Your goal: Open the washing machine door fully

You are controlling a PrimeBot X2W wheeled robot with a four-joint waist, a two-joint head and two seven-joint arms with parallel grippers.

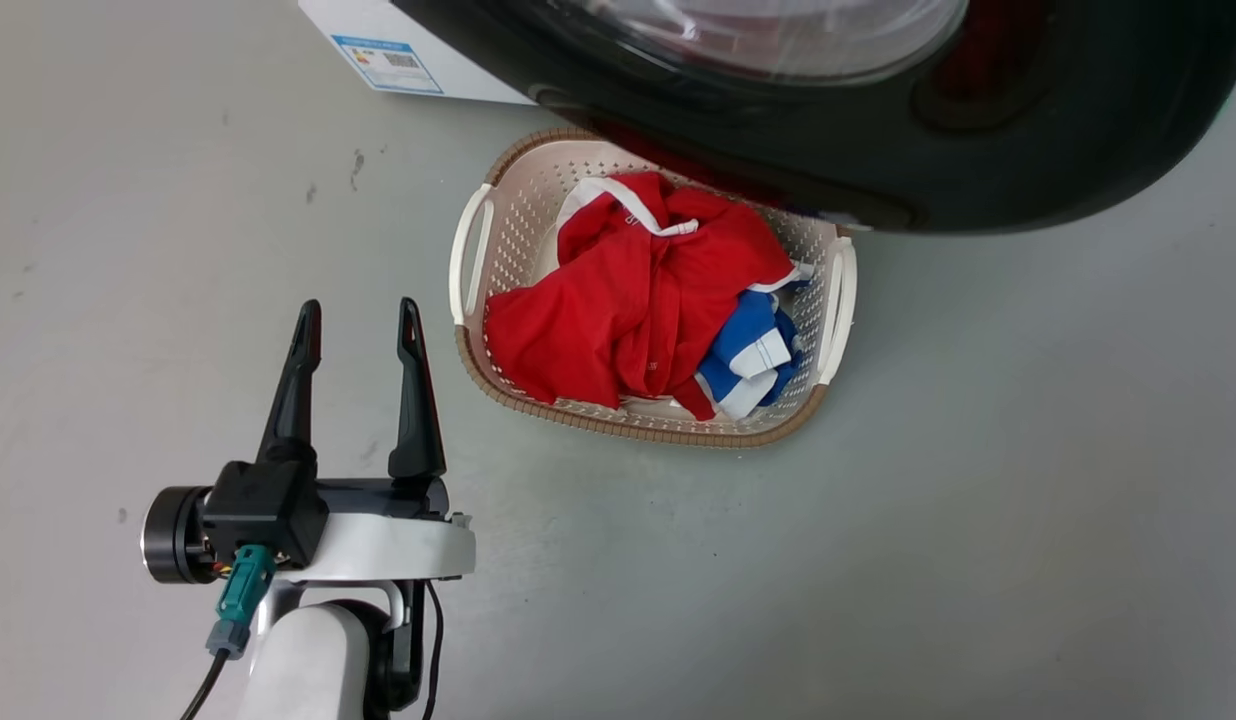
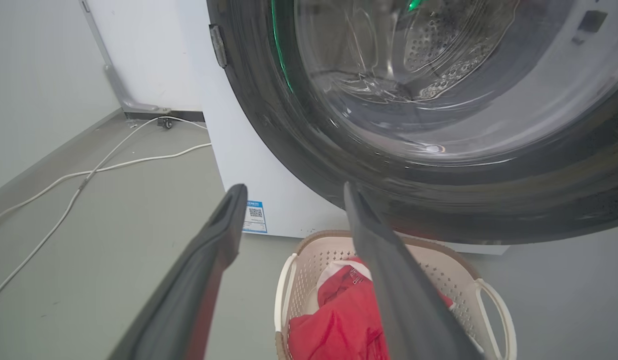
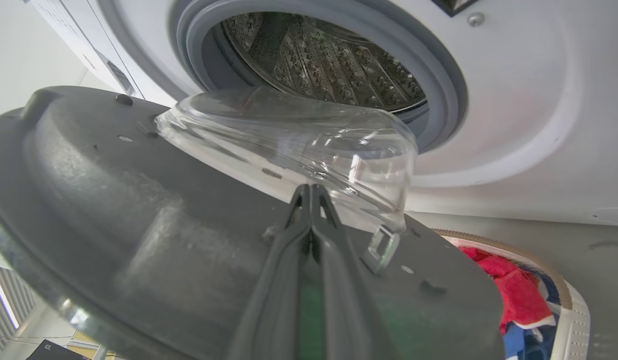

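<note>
Grey, smooth floor (image 1: pixel 978 520) all round, with white cables (image 2: pixel 89 172) trailing across it at nine o'clock of the left wrist view. At twelve o'clock of the head view, the washing machine door (image 1: pixel 1028 170): glossy black ring, clear glass bowl in the middle, standing clear of the drum mouth and hanging over the far rim of a beige perforated basket (image 1: pixel 475 250). At eleven o'clock, a white corner of the washing machine (image 1: pixel 348 20) with its blue label sticker (image 1: pixel 388 65). In the basket, a crumpled red garment (image 1: pixel 628 310), with a blue and white one (image 1: pixel 753 350) against it at four o'clock. Left gripper (image 1: pixel 358 305) at seven o'clock of the head view, at nine o'clock of the basket, fingers spread wide with nothing between them. From the right wrist: steel drum (image 3: pixel 319 60) and grey rubber gasket (image 3: pixel 441 90) uncovered at twelve o'clock, with the door's dull grey inner face below. Right gripper (image 3: pixel 311 192) pinched closed, tips at the foot of the glass bowl; touching or not, impossible to tell. Metal hinge (image 2: pixel 218 45) on the door's edge at ten o'clock of the left wrist view.
</note>
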